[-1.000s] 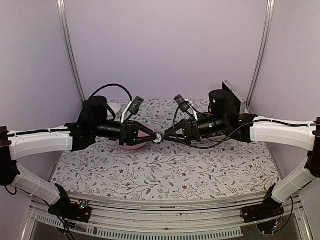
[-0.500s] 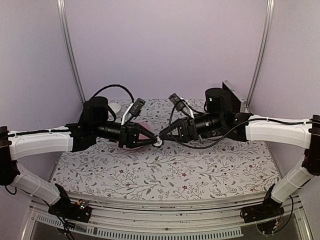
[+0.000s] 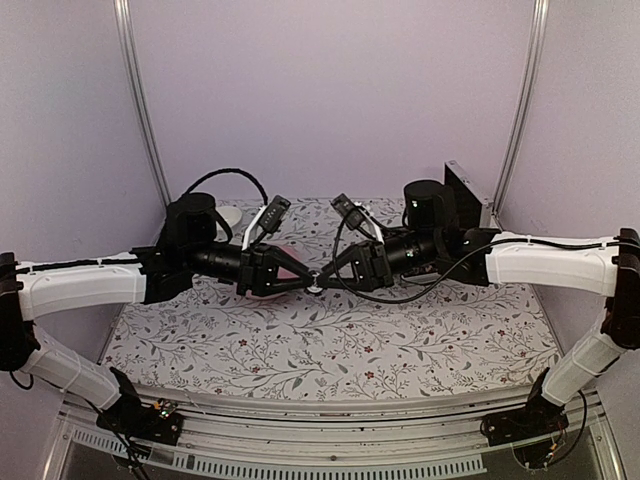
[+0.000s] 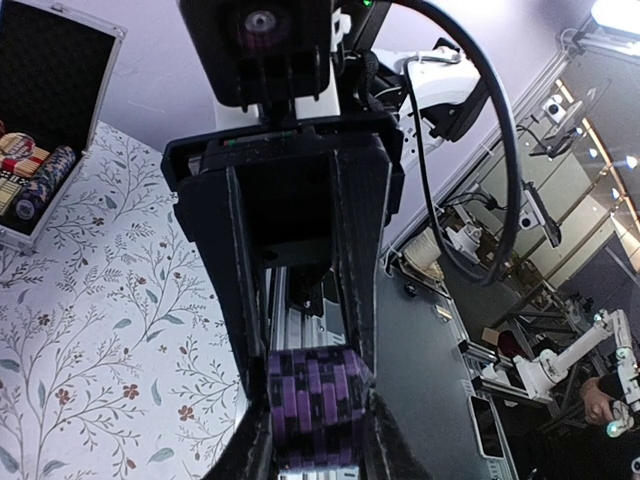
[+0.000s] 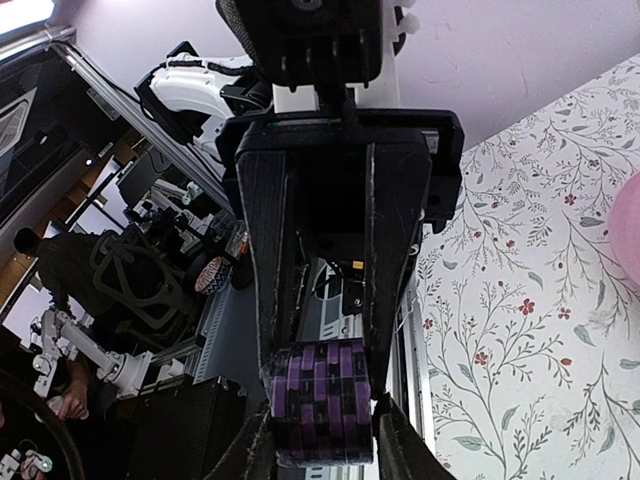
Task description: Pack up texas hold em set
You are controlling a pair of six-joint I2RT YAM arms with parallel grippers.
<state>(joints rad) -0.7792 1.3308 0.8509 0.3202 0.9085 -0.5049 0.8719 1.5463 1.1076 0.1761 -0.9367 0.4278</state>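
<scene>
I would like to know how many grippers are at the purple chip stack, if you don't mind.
2. The left gripper, from the left, is shut on the purple chip stack; the right gripper, from the right, flanks the same stack; its grip is unclear.

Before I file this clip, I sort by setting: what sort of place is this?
Probably a robotics lab: a cloth-covered table walled by plain panels on metal posts, with another white robot arm and cluttered equipment beyond it in the wrist views.
</scene>
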